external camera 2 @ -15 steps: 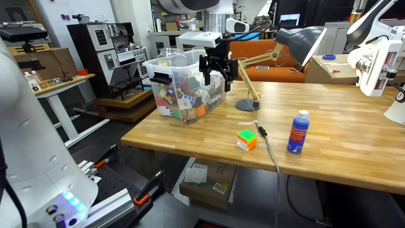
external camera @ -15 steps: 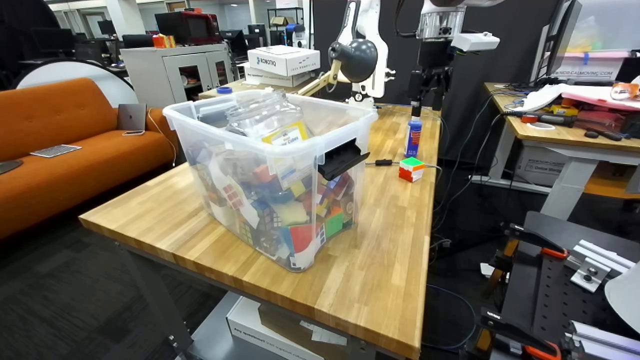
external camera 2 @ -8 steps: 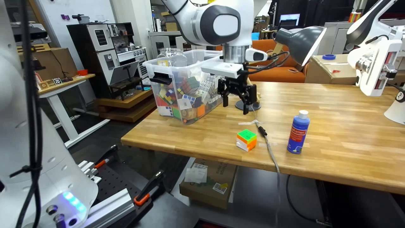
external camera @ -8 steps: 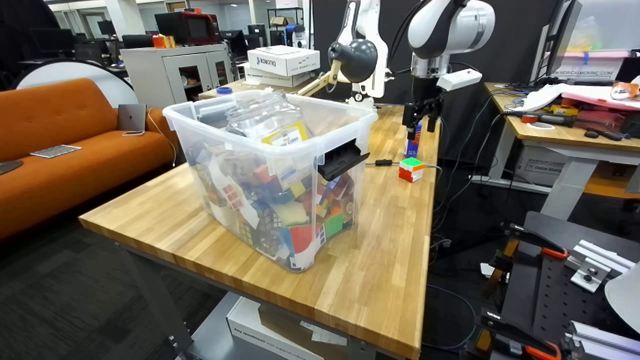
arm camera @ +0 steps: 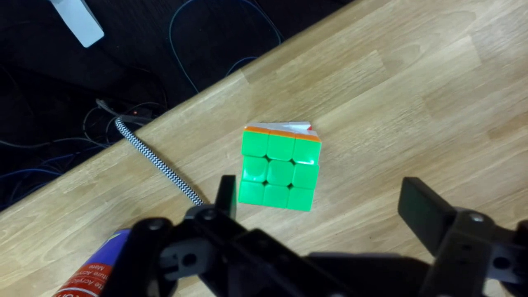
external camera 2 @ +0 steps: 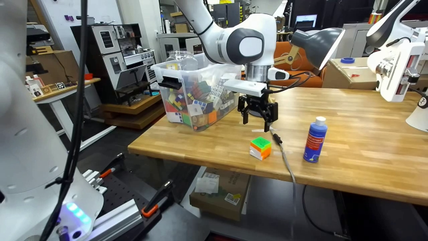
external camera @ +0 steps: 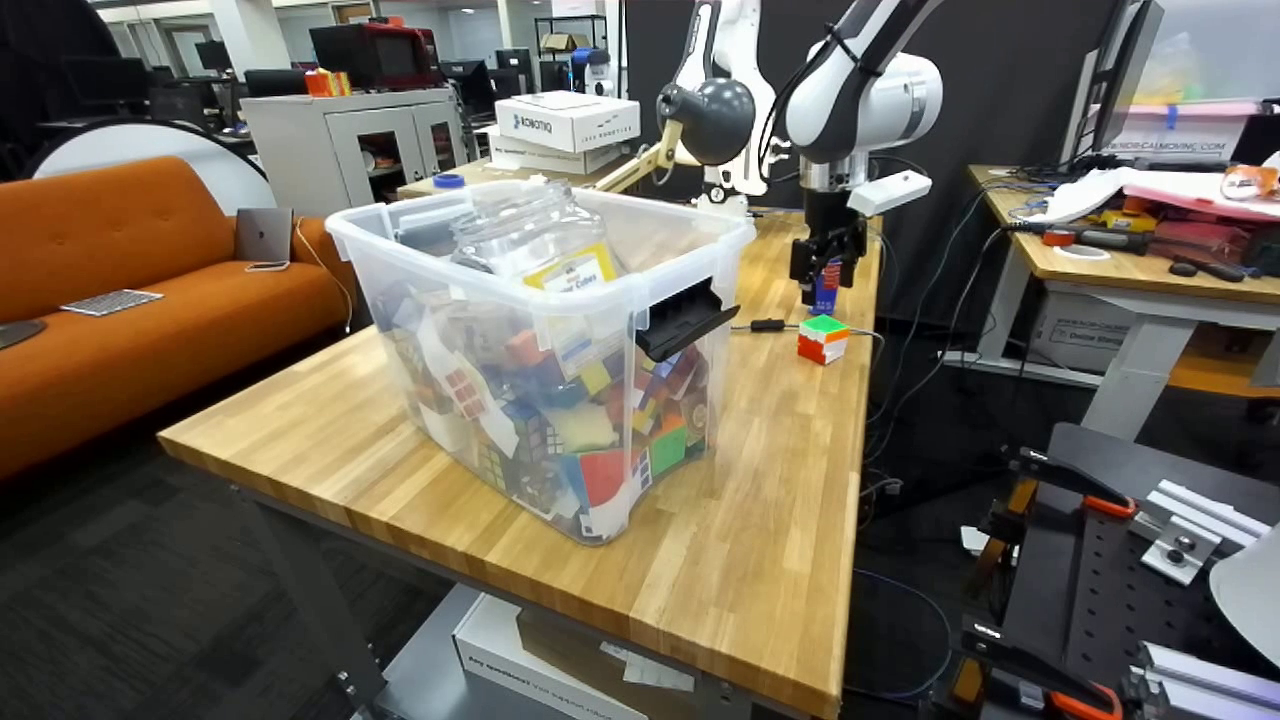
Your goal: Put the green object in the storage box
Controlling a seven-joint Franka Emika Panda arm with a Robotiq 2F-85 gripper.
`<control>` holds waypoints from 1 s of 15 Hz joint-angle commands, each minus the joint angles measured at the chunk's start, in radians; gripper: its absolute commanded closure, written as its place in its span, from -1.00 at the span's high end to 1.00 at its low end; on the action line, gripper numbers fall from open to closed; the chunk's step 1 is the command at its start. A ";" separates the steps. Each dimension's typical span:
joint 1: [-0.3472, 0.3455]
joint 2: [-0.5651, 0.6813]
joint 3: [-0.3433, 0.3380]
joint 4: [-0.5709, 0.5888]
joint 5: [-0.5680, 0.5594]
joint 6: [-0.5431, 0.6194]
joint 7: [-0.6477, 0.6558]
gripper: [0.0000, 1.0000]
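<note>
The green object is a small puzzle cube with a green top and orange and white sides; it lies on the table in both exterior views (external camera: pixel 823 340) (external camera 2: pixel 260 148). In the wrist view the cube (arm camera: pixel 280 173) shows its green face near the left finger, ahead of the fingertips. My gripper (external camera: pixel 826 288) is open and empty, above the table and the cube; it also shows in an exterior view (external camera 2: pixel 256 126) and in the wrist view (arm camera: pixel 321 200). The storage box (external camera: pixel 430 265), a see-through tub with a black latch, stands on the table in both exterior views (external camera 2: pixel 185 74).
A blue bottle (external camera 2: pixel 314 140) stands near the cube; part of it shows in the wrist view (arm camera: pixel 93 268). A grey cable (external camera 2: pixel 285 157) runs beside the cube. A desk lamp (external camera 2: pixel 314 47) stands behind the gripper. The table edge (arm camera: pixel 194 101) is close to the cube.
My gripper has come down from high beside the box and moved toward the cube, staying open. The cube, box and bottle have not moved.
</note>
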 commanded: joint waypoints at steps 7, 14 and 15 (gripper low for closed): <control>-0.039 0.077 0.020 0.054 -0.011 -0.002 0.047 1.00; -0.059 0.227 0.036 0.189 -0.018 -0.018 0.066 1.00; -0.060 0.244 0.039 0.209 -0.019 -0.022 0.065 1.00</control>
